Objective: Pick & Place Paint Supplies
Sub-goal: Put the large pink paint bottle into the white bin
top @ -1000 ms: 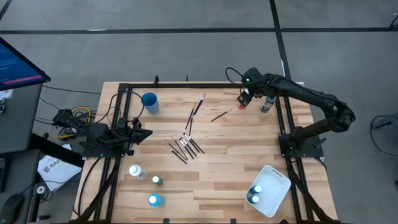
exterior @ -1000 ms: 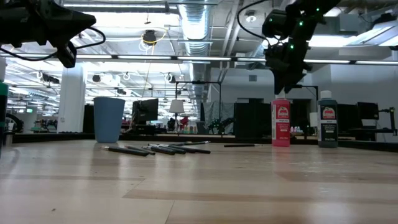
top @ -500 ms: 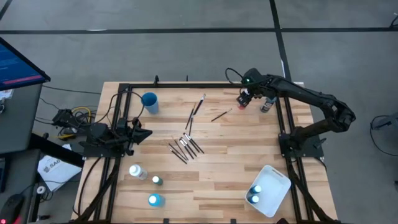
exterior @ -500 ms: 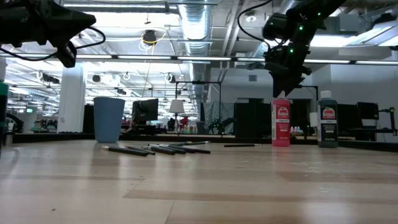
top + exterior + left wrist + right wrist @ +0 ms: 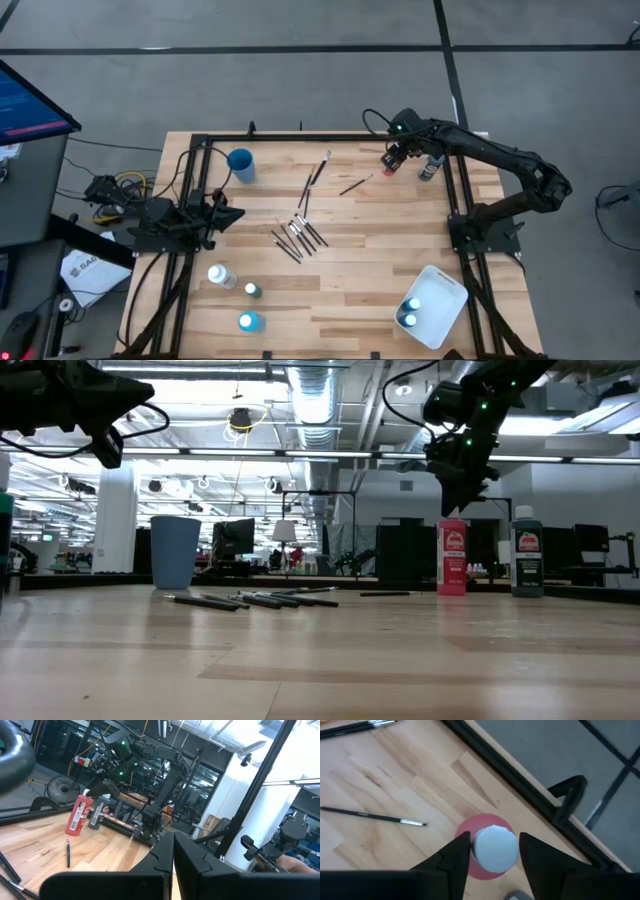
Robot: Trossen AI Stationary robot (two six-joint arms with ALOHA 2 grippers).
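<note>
Right wrist view: the right hand [image 5: 490, 851] hangs spread apart, straddling the red paint bottle's [image 5: 470, 831] cap.

The right gripper [image 5: 459, 498] hangs slightly lower over the pale cap of the upright red plastic paint bottle [image 5: 452, 556], fingers spread either side.

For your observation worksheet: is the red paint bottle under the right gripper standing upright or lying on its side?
Upright. The red paint bottle stands on its base on the table, pale cap up, below the open right gripper, whose wrist view looks straight down on the cap.
</note>
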